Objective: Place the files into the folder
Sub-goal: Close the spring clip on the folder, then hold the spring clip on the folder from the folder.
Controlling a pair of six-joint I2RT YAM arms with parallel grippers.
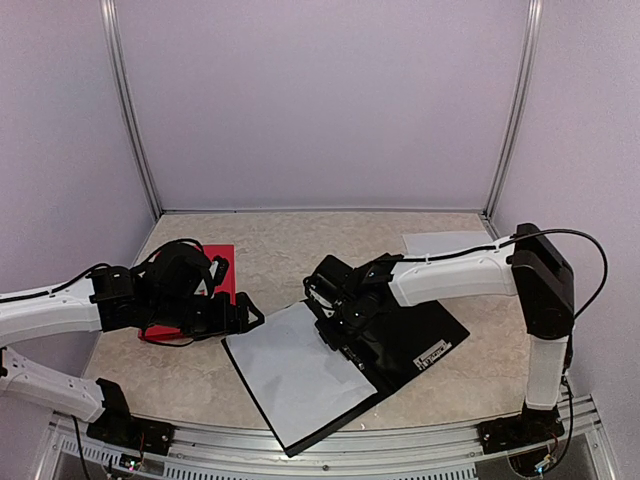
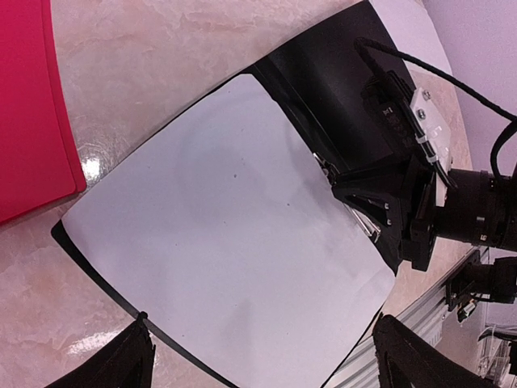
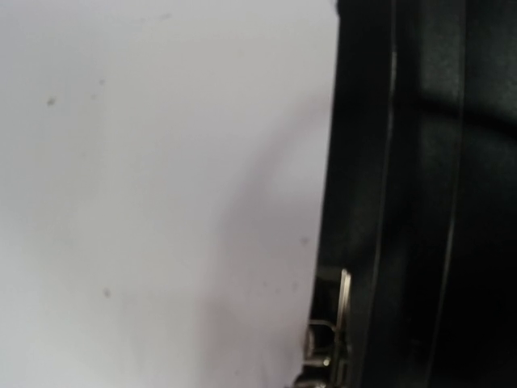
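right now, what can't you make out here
- Right end effector: fingertips hidden under its own body in the top view, out of frame in the right wrist view; grip on the white sheet unclear.
- Red folder: mostly covered by the left arm, cut off in the left wrist view.
- Metal clip: blurred, cut by bottom edge.

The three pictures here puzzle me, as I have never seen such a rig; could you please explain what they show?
Two robot arms are bolted to a table. The wide picture looks down from above and behind them; the other two come from wrist cameras. An open black folder lies there with a white sheet on it; a red folder lies left, a second sheet far right. The left gripper hovers open, empty. The right gripper sits at the sheet's edge by the metal clip; whether it grips anything is unclear.
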